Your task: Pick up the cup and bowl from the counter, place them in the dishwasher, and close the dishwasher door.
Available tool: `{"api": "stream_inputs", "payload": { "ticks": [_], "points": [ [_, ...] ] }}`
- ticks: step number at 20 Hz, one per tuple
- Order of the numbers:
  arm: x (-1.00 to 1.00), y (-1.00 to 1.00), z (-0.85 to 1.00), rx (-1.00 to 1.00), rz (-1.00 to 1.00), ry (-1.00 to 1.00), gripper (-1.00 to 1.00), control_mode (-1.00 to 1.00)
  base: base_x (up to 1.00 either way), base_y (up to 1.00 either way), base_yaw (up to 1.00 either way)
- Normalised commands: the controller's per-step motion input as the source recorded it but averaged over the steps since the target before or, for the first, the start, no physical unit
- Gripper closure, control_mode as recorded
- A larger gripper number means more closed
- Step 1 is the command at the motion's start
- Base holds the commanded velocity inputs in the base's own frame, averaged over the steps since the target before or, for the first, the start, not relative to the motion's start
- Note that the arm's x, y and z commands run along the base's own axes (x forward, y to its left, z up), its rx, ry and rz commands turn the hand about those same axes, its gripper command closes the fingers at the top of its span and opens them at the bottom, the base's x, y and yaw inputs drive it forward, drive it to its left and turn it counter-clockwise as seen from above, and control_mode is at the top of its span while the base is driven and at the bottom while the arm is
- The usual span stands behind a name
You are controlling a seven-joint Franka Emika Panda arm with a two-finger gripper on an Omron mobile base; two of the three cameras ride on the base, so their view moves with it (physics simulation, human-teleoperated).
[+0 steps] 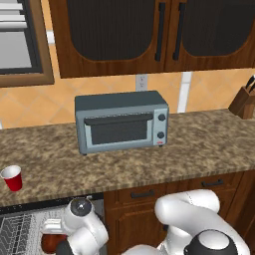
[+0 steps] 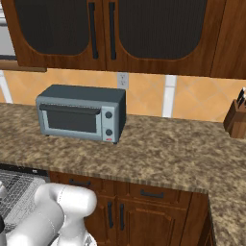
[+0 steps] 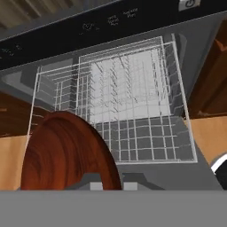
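We see the cup [image 1: 12, 178] standing upright on the counter [image 1: 209, 144], near its front edge at the far left of the left base view, well apart from the grey-blue toaster oven [image 1: 121, 121] that sits toward the back of the counter. A knife block [image 1: 243, 103] stands at the far right by the wall, and dark-fronted wall cabinets [image 1: 149, 35] hang above.

Below the counter edge on the left, we see the dishwasher [image 1: 20, 229] open, its white wire rack [image 3: 119, 106] showing. In the hand view we look into that rack, with the dark control strip [image 3: 88, 33] running across above it.

The arm reaches down low at the left, over the open dishwasher. The bowl [image 3: 66, 153] sits in the gripper [image 3: 111, 185]: in the hand view its reddish-brown body fills the lower left, tilted on edge, just in front of the rack and not yet resting in it. In the left base view we catch a patch of the same reddish-brown under the wrist. The finger tips themselves show at the bottom of the hand view, and we judge the jaws drawn nearly together, clamped on the bowl's rim.

The dishwasher door lies outside what we can make out clearly.
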Motion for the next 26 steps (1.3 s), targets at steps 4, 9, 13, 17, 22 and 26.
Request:
{"api": "stream_inputs", "payload": {
  "ticks": [4,9,13,17,22,26],
  "points": [
    [0.00,0.36,-0.45,0.00,0.00,-0.01,1.00,-1.00,0.00,0.00,0.00],
    [0.00,0.17,-0.37,-0.01,-0.02,-0.01,1.00,-1.00,0.00,0.00,0.00],
    [0.00,0.04,-0.42,-0.02,-0.01,0.00,1.00,-1.00,0.00,0.00,0.00],
    [0.06,0.15,-0.43,-0.06,-0.03,0.02,1.00,-1.00,0.00,0.00,0.00],
    [0.18,0.04,-0.46,0.00,0.00,0.13,1.00,-1.00,0.00,0.00,0.00],
    [0.14,0.06,-0.48,-0.01,0.00,0.10,1.00,-1.00,0.00,0.00,0.00]
  ]
}}
